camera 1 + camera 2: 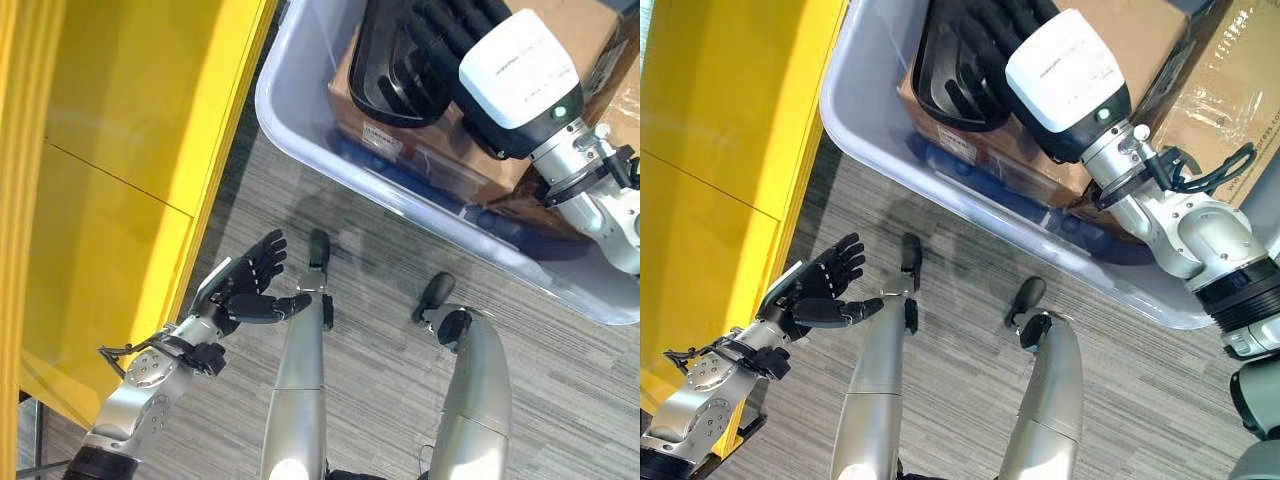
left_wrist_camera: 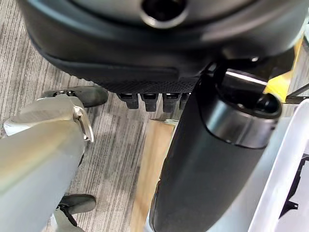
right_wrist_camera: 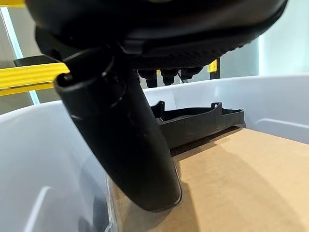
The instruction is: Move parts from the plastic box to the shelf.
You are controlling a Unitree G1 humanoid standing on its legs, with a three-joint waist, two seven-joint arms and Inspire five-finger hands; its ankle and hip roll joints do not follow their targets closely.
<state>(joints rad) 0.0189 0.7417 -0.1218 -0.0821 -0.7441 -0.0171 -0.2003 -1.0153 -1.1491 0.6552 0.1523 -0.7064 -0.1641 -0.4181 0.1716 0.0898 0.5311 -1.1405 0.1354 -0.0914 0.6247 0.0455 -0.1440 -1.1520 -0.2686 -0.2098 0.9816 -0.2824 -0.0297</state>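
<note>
Glossy translucent plastic box (image 1: pixel 300 130), matt brown cardboard (image 3: pixel 251 179), black plastic part (image 3: pixel 198 123)

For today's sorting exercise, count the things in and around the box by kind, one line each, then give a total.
Plastic box: 1
Cardboard boxes: 2
Black plastic part: 1
Yellow shelf: 1
Total: 5

— Head pair? Looking steeply down from above, sharing the yellow shelf (image 1: pixel 120 190), grey floor and plastic box (image 1: pixel 870 150), offset slightly sideways.

— Wrists? Very close behind each hand: left hand (image 2: pixel 212 159) facing along the floor toward the box's rim; right hand (image 3: pixel 120 140) inside the box, over cardboard (image 3: pixel 251 193) and a black part (image 3: pixel 198 123).
</note>
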